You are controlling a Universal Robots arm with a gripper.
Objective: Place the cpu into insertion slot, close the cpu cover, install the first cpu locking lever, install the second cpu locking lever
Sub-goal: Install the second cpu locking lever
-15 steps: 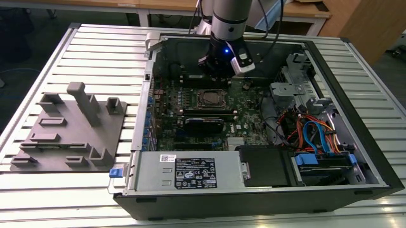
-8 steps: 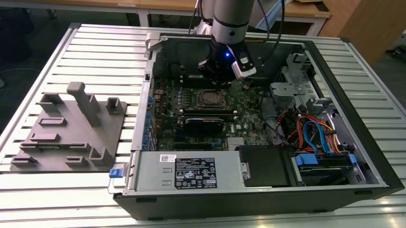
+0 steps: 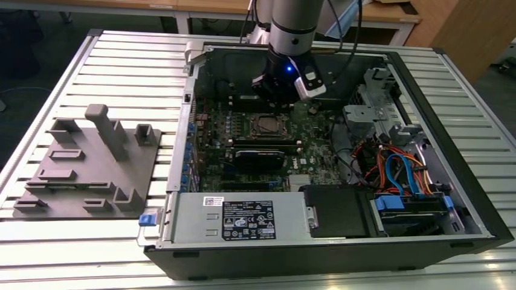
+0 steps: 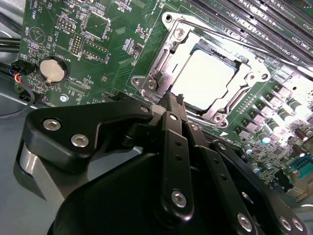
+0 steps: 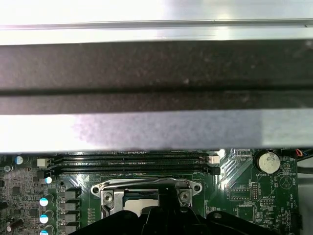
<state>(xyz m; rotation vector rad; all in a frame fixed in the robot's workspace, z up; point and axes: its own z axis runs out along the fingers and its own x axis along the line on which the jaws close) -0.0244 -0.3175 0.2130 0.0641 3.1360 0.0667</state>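
Inside the open black tower computer case (image 3: 475, 199), the green motherboard (image 4: 98, 63) lies flat. The black robot gripper (image 4: 172, 100), fingers pressed together and empty, hovers at the silvery-rimmed square insertion slot (image 4: 171, 44), where the silvery-grey square cpu (image 4: 203, 78) sits flat under the thin metal cpu cover (image 4: 168, 73).

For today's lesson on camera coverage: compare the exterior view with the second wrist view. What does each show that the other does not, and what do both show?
Exterior view alone: the whole open computer case, the grey power supply box, the grey fixture plate and the slatted table.
Second wrist view alone: the coin battery and the cpu seated under the closed cpu cover, seen close.
Both: the insertion slot on the green motherboard, and the gripper near it.
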